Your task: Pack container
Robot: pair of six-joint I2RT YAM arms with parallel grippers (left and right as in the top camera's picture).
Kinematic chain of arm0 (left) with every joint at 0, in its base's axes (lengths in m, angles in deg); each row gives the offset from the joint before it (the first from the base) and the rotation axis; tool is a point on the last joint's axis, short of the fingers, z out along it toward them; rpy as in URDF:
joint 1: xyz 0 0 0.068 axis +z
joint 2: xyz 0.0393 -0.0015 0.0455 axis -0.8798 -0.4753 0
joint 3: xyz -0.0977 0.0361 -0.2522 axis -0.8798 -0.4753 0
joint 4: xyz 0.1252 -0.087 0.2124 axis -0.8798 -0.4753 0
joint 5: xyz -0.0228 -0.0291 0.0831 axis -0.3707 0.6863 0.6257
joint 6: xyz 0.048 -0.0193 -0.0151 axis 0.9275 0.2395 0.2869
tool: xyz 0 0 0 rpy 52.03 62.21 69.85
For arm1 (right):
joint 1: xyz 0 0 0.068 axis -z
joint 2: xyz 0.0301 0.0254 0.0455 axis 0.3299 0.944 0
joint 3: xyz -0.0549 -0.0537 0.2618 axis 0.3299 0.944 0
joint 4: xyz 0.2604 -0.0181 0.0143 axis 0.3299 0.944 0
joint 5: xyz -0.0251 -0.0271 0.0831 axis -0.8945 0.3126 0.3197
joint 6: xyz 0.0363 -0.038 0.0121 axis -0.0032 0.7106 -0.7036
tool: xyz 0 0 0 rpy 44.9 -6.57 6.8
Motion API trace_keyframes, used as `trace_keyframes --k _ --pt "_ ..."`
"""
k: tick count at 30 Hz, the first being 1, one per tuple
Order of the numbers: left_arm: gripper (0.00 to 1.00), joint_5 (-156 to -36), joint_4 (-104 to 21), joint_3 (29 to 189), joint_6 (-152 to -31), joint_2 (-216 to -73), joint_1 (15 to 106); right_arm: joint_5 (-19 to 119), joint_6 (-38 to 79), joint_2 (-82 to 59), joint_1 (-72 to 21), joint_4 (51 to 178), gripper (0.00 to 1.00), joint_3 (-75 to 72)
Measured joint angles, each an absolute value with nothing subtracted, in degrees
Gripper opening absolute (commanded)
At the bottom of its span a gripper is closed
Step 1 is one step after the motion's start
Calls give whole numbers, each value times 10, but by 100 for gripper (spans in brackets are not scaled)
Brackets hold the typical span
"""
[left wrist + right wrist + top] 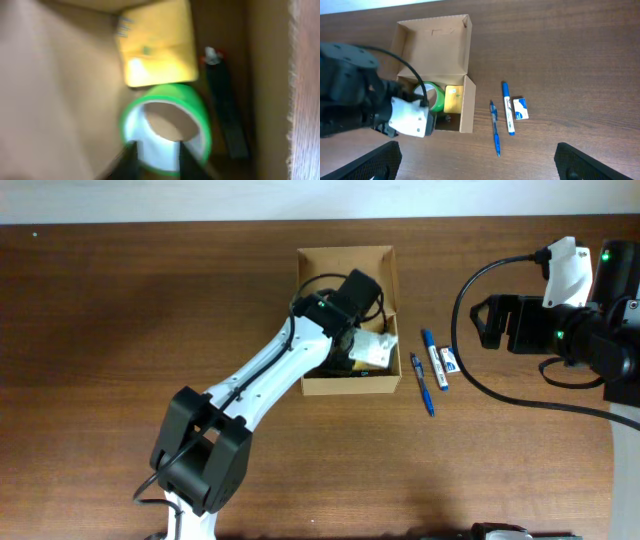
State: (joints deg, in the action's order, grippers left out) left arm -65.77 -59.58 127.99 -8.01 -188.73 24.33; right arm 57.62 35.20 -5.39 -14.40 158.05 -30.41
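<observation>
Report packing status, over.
Left gripper down in the container at the green tape roll, grip unclear. Right gripper open, off to the side. Two pens, small white item outside on table.

Container (350, 386): on the surface (120, 310), near its middle, lid flap open to the far side.
Inside: tape roll (198, 107); pad (155, 42) just to its right; long item (227, 112) beside both, along a wall.
Left gripper (157, 162): in the container, at the tape roll.
Right of container: pen (421, 383), second pen (433, 358), small packet (449, 361), side by side.
</observation>
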Motion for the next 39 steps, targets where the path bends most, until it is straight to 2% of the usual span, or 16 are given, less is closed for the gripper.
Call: trace_keyframes --k 4,8,13,18,24,25,26,27,29,31,32,39 --pt "2 -646 -593 1343 -163 -1880 243 576 352 -54 -144 1577 99 -304" --pt "2 -587 -596 1345 -268 -1845 243 563 352 -53 -144 1579 99 -304" --pt "2 -574 -593 1345 -375 -1764 248 555 352 -18 -144 1580 99 -304" --pt "2 -614 -600 1345 -519 -1682 343 539 349 58 -144 1581 99 -304" --pt "2 -687 -628 1346 -610 -1671 474 526 295 134 -136 1581 99 -304" --pt "6 -716 -636 1346 -617 -1671 494 526 280 147 -130 1581 99 -304" --pt "16 -742 -646 1346 -622 -1671 514 526 260 164 -123 1580 99 -302" --pt "21 -760 -657 1346 -627 -1671 533 526 242 176 -117 1581 99 -299" --pt "42 -782 -679 1346 -630 -1671 562 524 208 202 -109 1580 99 -297" --pt "72 -791 -692 1346 -630 -1671 575 524 176 224 -108 1580 99 -297" --pt "98 -796 -698 1346 -634 -1671 577 525 151 237 -108 1580 99 -297" --pt "99 -805 -701 1346 -634 -1671 577 557 62 314 -108 1545 99 -297"
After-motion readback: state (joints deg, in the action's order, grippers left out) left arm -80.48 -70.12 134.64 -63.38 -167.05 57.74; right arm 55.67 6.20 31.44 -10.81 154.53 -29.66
